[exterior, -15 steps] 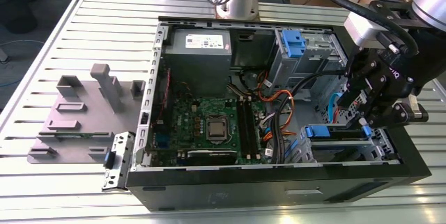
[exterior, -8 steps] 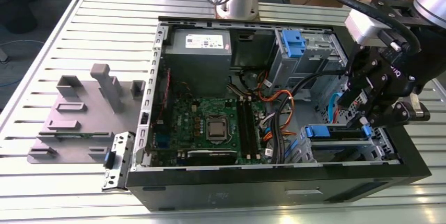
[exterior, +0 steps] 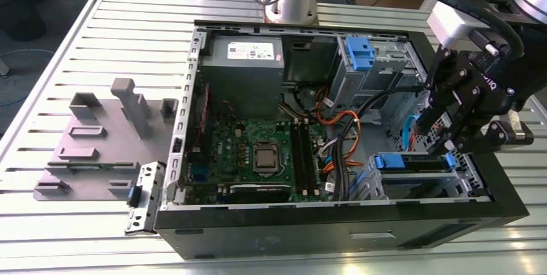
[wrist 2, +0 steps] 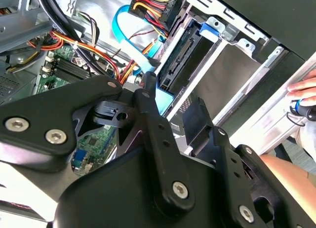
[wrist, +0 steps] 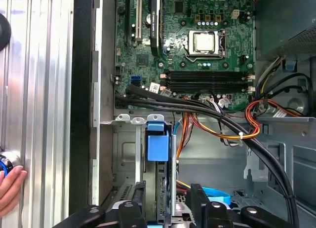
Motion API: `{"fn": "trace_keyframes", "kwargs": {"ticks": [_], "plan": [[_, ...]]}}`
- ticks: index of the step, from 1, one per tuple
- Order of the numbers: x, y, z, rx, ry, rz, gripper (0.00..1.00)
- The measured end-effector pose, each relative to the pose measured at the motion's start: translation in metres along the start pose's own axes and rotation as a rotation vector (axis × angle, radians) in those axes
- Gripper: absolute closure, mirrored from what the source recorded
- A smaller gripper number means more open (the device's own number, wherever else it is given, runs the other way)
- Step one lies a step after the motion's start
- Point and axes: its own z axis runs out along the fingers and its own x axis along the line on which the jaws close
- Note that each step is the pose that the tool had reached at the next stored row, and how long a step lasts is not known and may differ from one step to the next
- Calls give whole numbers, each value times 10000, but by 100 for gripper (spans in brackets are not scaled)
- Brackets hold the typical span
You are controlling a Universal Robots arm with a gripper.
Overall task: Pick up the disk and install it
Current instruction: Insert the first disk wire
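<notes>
The disk (exterior: 416, 163), dark-edged with blue plastic rails, sits in the drive cage at the exterior view's right corner of the open computer case (exterior: 342, 217). My gripper (exterior: 444, 150) hangs directly over that cage. In the first wrist view the disk's blue rail end (wrist: 157, 141) stands edge-on in the cage, and my gripper (wrist: 165, 191) straddles it, open, with a gap on each side. In the second wrist view the disk's connector edge (wrist 2: 185, 53) lies just beyond my black fingers (wrist 2: 148, 97), which are apart from it.
Orange, yellow and black cables (exterior: 342, 134) and a blue ribbon cable (wrist 2: 133, 35) run beside the cage. The motherboard (exterior: 256, 153) and grey power-supply box (exterior: 243, 54) fill the case. A grey stand (exterior: 94, 140) sits at the exterior view's left. A person's hand (wrist: 10, 183) rests outside the case.
</notes>
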Motion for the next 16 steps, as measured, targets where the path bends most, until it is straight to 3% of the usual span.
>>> {"fn": "trace_keyframes", "kwargs": {"ticks": [4,10,16], "plan": [[-4,0,-5,0,3,0,51],[-69,0,-2,0,1,0,51],[-91,-18,33,0,16,0,51]]}}
